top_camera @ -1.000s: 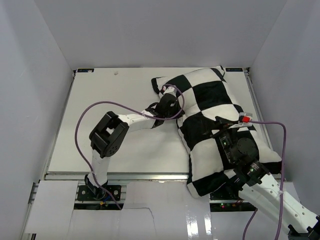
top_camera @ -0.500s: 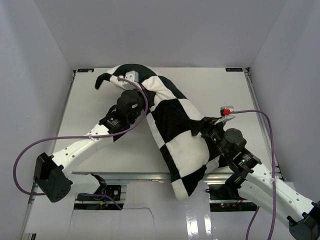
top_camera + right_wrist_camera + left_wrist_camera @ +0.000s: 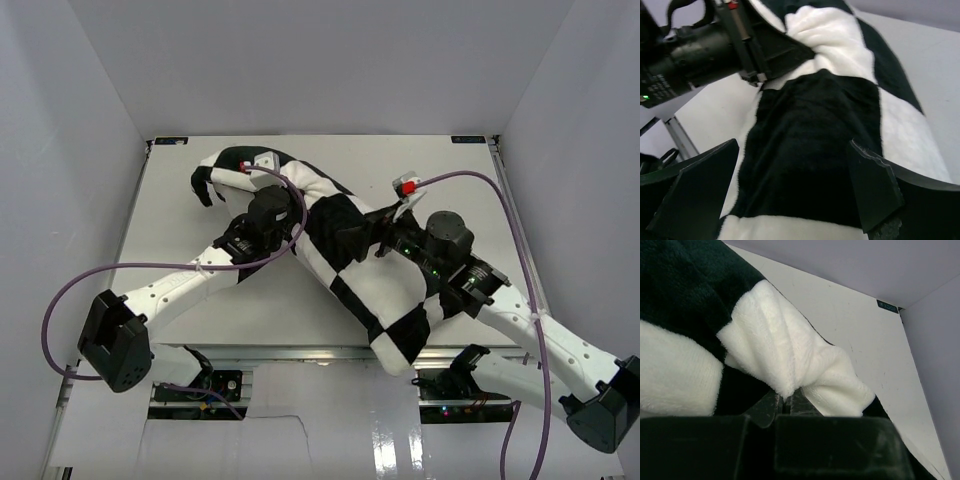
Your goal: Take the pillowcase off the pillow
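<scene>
The black-and-white checkered pillowcase (image 3: 350, 265) lies stretched diagonally across the table, from the back left to over the front edge. My left gripper (image 3: 298, 212) is shut on a white fold of the pillowcase (image 3: 785, 355); its fingertips (image 3: 797, 402) pinch the fabric. It also shows in the right wrist view (image 3: 760, 77). My right gripper (image 3: 365, 238) is open, and its fingers (image 3: 872, 192) stand wide apart above a black square of the pillowcase (image 3: 810, 145). The plain white pillow is not in view.
The white table (image 3: 200, 300) has walls on its left, back and right sides. The lower end of the checkered bundle (image 3: 395, 355) hangs over the front rail. Purple cables (image 3: 470, 185) loop from both wrists.
The checkered bundle has been dragged from the right side to lie diagonally across the middle. My left arm has stretched out holding its left part. My right gripper has moved back and left over it.
</scene>
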Action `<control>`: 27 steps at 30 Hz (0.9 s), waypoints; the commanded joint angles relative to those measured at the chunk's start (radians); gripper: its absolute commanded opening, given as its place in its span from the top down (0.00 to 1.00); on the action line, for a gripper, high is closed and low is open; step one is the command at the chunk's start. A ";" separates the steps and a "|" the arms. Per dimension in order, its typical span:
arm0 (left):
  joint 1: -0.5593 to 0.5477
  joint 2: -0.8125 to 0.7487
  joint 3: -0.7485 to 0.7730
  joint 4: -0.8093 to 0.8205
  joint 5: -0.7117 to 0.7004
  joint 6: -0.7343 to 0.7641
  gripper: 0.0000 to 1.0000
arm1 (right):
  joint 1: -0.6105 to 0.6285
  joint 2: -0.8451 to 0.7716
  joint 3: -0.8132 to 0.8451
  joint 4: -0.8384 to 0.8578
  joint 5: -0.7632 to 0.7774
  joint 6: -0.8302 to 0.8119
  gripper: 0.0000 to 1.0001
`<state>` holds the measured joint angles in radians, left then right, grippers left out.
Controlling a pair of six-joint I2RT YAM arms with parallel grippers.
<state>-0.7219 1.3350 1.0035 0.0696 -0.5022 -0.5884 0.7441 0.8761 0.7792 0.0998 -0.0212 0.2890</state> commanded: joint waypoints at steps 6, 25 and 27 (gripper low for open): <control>-0.001 0.061 0.076 -0.031 -0.012 -0.039 1.00 | 0.224 0.086 0.132 -0.175 0.105 -0.191 0.10; -0.024 -0.267 0.218 -0.222 0.080 -0.183 1.00 | 0.434 -0.097 0.230 -0.253 0.411 -0.281 0.10; -0.024 -0.333 0.163 -0.159 0.163 -0.238 1.00 | 0.434 -0.068 0.290 -0.340 0.443 -0.284 0.10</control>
<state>-0.7486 1.1343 1.1709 -0.2775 -0.4137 -0.7300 1.1755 0.7792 0.9955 -0.1833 0.4103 0.0326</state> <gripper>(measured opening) 0.025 0.900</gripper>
